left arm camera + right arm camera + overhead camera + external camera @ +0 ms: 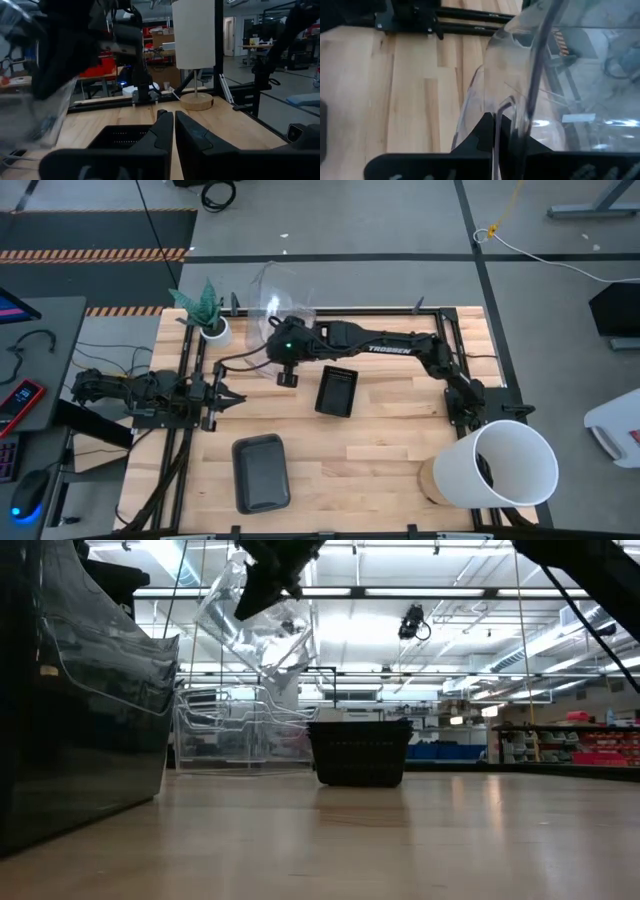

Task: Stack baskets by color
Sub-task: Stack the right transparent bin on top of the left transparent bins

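The right gripper (285,350), upper middle of the frame, pinched a big clear plastic basket (272,295) aloft. Next it likely needed lowering onto the clear stack. The left gripper (232,397) waited closed.

On your table (380,450) the slotted basket (337,391) sat near the centre. The rounded basket (261,472) lay at its seven o'clock, well apart. At its ten o'clock the right gripper (284,370) held a clear basket (272,298) off the surface. The plant pot (213,330) stood farther out toward ten, the bucket (500,465) at four.
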`<action>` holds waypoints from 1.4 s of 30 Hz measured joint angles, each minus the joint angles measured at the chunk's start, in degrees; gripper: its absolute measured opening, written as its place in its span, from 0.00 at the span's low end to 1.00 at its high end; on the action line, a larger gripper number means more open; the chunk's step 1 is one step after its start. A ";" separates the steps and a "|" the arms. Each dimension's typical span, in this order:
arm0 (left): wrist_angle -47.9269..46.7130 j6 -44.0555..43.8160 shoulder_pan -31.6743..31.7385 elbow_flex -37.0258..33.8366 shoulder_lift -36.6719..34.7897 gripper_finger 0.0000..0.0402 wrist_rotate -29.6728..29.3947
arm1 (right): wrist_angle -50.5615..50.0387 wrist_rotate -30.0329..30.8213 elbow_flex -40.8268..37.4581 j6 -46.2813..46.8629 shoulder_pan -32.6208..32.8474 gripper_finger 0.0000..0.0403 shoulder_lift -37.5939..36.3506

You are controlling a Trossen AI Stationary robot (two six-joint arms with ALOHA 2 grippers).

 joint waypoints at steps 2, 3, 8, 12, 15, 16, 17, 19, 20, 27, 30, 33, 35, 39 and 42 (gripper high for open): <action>-0.06 0.02 0.00 0.00 0.00 0.06 0.02 | 2.33 -0.13 0.00 -0.03 0.03 0.02 1.19; 0.03 0.01 0.00 0.00 0.00 0.06 0.01 | 3.18 -0.16 0.00 0.10 0.07 0.02 1.80; 0.02 0.02 0.00 0.02 0.00 0.08 0.02 | 4.07 -0.75 0.00 -0.10 -0.06 0.02 5.53; -0.02 0.01 0.00 0.02 0.00 0.08 0.02 | -0.71 -1.84 -0.04 -0.04 -0.07 0.02 6.74; 0.04 0.02 0.00 0.02 0.00 0.07 0.02 | -5.08 -2.08 0.02 0.73 0.20 0.02 6.56; 0.03 0.02 0.00 0.02 0.00 0.06 0.00 | -6.35 -2.47 0.06 1.14 0.28 0.02 6.43; -0.02 0.02 0.00 0.02 0.00 0.06 0.02 | -7.79 -2.75 0.09 1.48 0.34 0.02 6.04; 0.12 0.01 0.00 0.03 0.00 0.06 0.02 | -11.35 -2.94 0.14 1.75 0.61 0.02 5.48; -0.02 0.02 0.00 0.07 -0.04 0.06 0.02 | -12.74 -2.89 0.17 1.88 0.74 0.02 5.27; -0.09 0.02 0.00 0.07 0.00 0.08 0.02 | -21.09 -1.03 0.13 5.38 1.70 0.02 3.91; -0.06 0.02 0.00 0.07 0.00 0.08 0.00 | -22.97 1.38 0.02 7.41 2.42 0.02 3.38; -0.07 0.00 0.00 0.07 0.00 0.07 0.00 | -23.18 1.24 -0.02 10.39 2.43 0.02 2.99; -0.08 0.02 0.00 0.07 0.00 0.07 0.02 | -23.05 1.95 -0.02 12.55 2.42 0.02 2.91; -0.10 0.02 0.00 0.07 0.00 0.06 0.01 | -22.34 4.17 -0.09 14.62 2.19 0.02 2.91; -0.04 0.01 0.00 0.07 0.00 0.07 0.02 | -20.97 6.25 -0.11 14.64 2.16 0.02 2.39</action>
